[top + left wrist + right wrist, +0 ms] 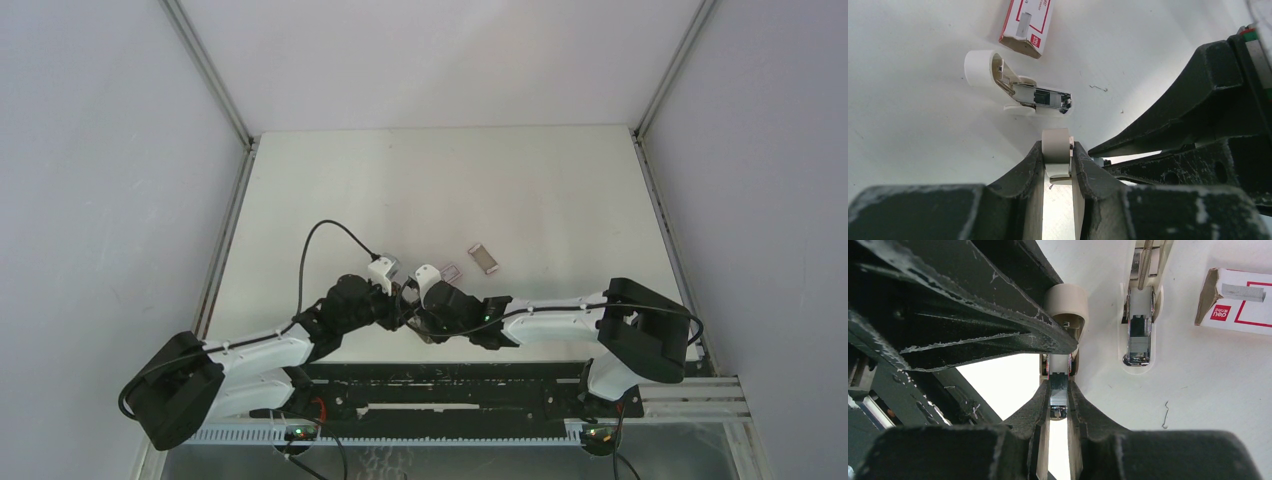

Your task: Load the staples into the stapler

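A small stapler with a beige rounded end (1055,142) is held between both grippers above the table. My left gripper (1056,152) is shut on that rounded end (1066,299). My right gripper (1058,392) is shut on the stapler's metal magazine (1058,396), where a strip of staples shows. In the top view the two grippers meet, the left (395,298) against the right (425,306), and hide the stapler. The staples box (1026,24), white with red lines, lies on the table with its open end towards me. It also shows in the right wrist view (1243,302) and the top view (452,270).
A second, white stapler (1015,90) lies open on the table beside the grippers, its metal channel and spring bare (1139,315). A small grey-brown rectangular piece (484,258) lies right of the box. Loose bent staples (1098,88) (1164,415) lie on the table.
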Controlling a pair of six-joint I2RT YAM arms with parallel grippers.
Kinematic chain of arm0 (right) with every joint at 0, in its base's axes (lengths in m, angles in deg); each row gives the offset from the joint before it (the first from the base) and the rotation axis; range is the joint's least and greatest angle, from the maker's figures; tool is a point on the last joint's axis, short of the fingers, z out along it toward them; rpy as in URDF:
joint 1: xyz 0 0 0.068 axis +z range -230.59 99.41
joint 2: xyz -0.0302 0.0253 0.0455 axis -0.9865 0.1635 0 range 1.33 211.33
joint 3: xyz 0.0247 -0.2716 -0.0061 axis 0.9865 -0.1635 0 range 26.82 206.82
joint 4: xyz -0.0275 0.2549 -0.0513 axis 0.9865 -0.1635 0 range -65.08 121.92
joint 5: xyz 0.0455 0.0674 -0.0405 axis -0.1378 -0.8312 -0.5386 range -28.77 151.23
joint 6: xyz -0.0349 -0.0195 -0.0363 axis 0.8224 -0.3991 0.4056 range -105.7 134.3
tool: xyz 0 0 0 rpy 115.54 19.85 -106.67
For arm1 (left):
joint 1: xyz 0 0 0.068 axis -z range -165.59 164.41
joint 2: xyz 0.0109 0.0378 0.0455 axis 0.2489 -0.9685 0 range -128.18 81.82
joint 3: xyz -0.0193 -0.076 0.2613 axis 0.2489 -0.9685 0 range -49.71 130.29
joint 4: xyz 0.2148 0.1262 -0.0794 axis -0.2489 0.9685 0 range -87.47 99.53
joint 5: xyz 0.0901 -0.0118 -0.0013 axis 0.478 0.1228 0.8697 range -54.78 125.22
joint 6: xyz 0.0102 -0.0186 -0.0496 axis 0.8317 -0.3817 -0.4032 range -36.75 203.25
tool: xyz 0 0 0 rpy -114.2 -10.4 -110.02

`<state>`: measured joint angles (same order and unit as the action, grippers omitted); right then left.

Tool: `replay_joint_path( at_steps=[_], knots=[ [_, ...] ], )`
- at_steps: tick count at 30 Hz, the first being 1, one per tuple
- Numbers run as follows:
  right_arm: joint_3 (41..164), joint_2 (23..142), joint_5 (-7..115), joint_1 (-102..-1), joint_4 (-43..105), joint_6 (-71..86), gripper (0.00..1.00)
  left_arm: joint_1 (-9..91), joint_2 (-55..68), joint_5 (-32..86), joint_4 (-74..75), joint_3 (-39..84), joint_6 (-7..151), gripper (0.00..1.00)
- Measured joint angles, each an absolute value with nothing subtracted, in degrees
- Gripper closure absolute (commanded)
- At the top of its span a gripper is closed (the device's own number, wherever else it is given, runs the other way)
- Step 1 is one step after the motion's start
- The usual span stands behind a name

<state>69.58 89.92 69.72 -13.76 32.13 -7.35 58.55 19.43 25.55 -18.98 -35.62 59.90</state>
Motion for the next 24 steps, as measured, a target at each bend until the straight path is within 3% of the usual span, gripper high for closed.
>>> replay_joint_path(
  at_steps=[17, 24],
  knots=[
    [69.50, 89.97, 69.04, -14.02, 32.30, -7.68, 0.86, 58.66, 19.91, 25.57, -18.98, -35.62, 59.90, 1.00],
    [69.36, 90.06, 69.02, -14.09, 32.28, -8.27, 0.75, 58.66, 19.91, 25.57, -18.98, -35.62, 59.92, 1.00]
  ],
)
